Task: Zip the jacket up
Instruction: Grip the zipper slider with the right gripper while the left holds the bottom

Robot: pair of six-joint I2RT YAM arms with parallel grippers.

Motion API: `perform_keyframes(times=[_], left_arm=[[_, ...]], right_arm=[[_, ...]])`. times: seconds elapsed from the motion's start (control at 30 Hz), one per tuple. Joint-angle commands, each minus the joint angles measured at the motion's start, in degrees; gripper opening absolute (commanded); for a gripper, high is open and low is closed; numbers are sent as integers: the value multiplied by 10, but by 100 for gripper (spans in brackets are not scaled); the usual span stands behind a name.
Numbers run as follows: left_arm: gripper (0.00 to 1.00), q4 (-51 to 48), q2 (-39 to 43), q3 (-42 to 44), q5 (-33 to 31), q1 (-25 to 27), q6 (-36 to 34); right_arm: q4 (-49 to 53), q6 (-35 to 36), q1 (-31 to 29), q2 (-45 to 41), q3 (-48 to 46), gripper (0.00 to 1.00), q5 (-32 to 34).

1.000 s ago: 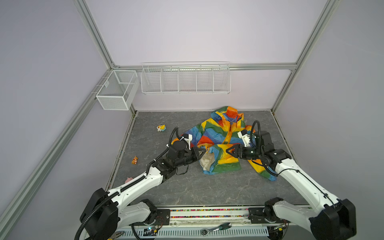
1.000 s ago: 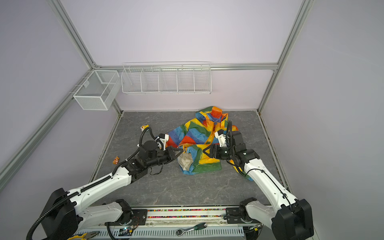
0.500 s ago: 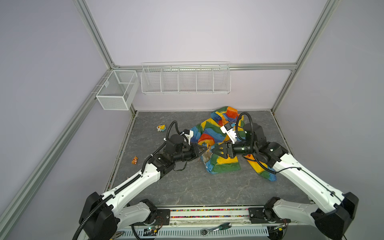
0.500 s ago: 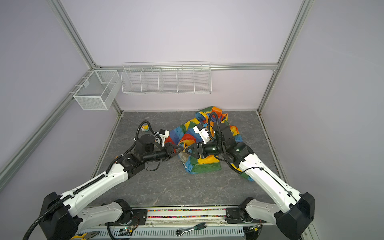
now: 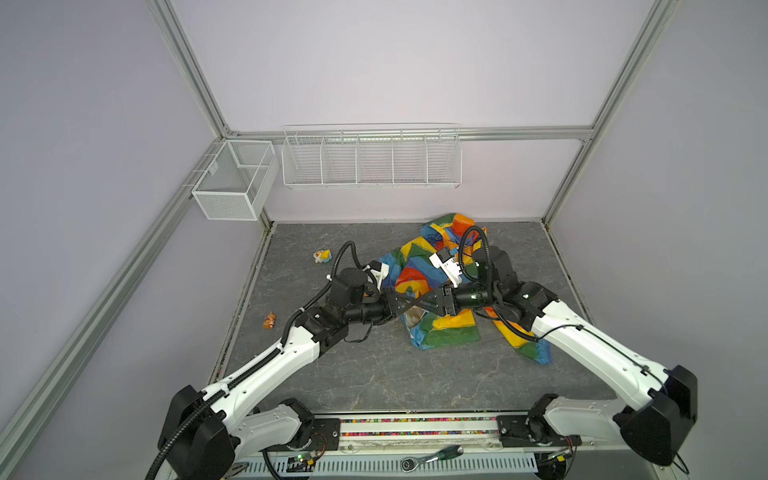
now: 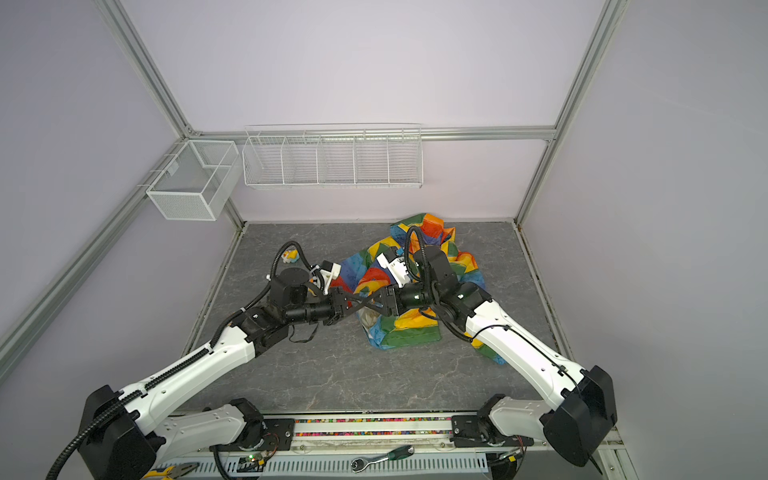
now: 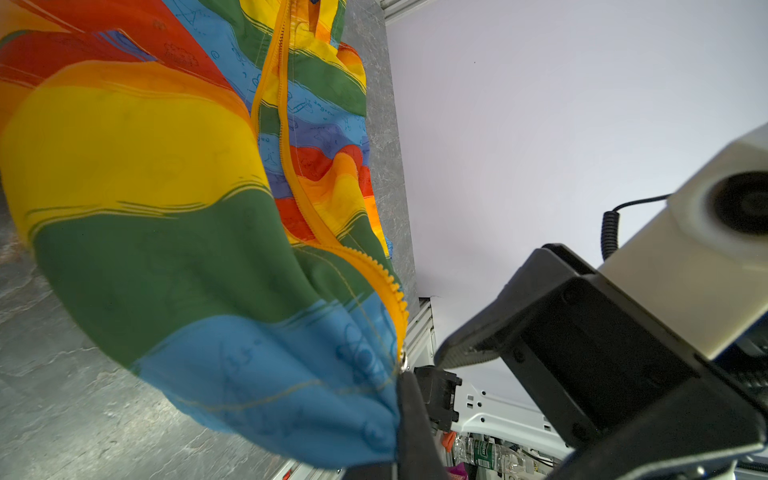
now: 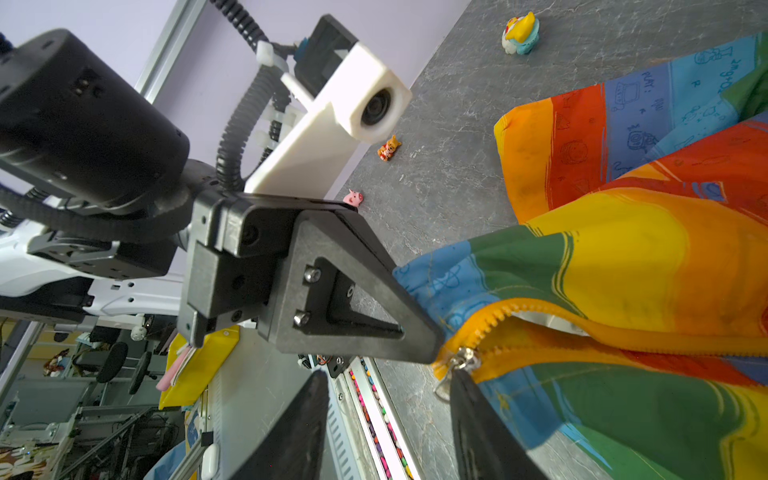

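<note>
**Jacket**: crumpled on the bench, right of centre toward the rear wall. Its lower hem is raised off the surface where the two arms meet.

**Left hand**: jaws together, clamped on the blue hem corner at the foot of the zipper.

**Right hand**: jaws apart, holding nothing. One fingertip stands just beside the metal slider, which sits at the zipper's lower end. Beyond the slider the orange tooth rows lie separated, with cream lining between them.

**Small toys**: well apart from the jacket, near the bench's left edge.
</note>
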State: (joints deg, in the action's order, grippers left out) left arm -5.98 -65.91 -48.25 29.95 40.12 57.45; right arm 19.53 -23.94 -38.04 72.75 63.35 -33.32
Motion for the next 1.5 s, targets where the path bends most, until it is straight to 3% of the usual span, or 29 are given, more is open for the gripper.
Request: perform_keyframes(times=[0.0, 1.47], left_arm=[[0, 20, 15, -7, 15, -4, 11], [0, 47, 17, 13, 33, -5, 30]], right_arm=[[-23, -9, -4, 6, -21, 45, 7], [-43, -16, 13, -6, -70, 17, 13]])
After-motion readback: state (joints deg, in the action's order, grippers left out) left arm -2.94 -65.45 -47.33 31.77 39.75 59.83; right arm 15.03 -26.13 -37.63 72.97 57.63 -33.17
